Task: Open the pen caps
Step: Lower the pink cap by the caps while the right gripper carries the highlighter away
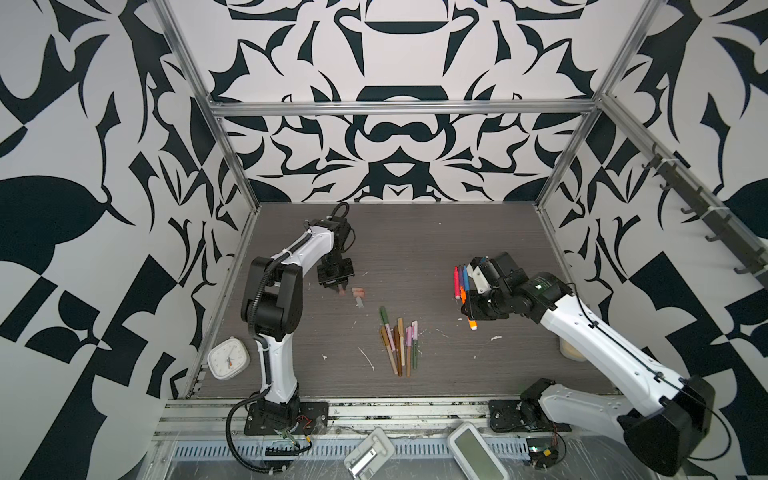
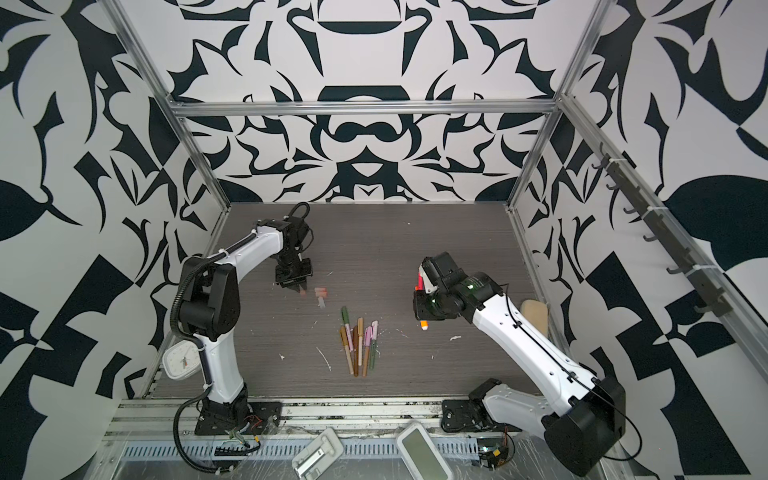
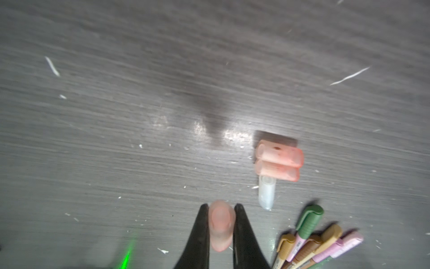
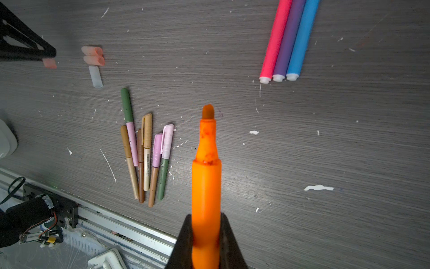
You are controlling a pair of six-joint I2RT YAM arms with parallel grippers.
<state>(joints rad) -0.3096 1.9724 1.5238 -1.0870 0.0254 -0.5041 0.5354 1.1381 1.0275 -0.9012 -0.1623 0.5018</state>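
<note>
1. Because the dark grey wood-grain bench (image 1: 415, 249) carries all the pens and caps, read it first. The capped pens lie in its middle, the loose caps toward your left arm, and the opened markers toward your right arm.
2. The fan of six slim muted pens in green, brown, tan and pale pink (image 4: 146, 144) has every cap on, so most of the task lies there.
3. The three bright plastic marker barrels in pink-red, purple and blue (image 4: 288, 42) lie side by side, touching, with their white rear end plugs showing. Those three are done.
4. Your right end effector (image 4: 206, 216) is clamped nearly closed round the bright orange plastic marker (image 4: 206, 181). It holds the marker clear of the bench, and the felt tip is exposed.
5. Two translucent peach stubby caps (image 3: 279, 160) lie touching each other, with one pale clear cap (image 3: 267, 193) just beside them.
6. Your left end effector (image 3: 221, 206) is pinched nearly closed on a fourth translucent peach cap (image 3: 221, 223), close to that little pile. The cap is held clear of the bench.
7. By my reading, the step in hand is parting the orange marker from its cap, and that pull is finished.
8. Next you would release the peach cap beside the pile and lay the orange marker alongside the three bright barrels. Then take a muted pen, one end effector on the barrel and one on the cap, and pull straight along its length.
</note>
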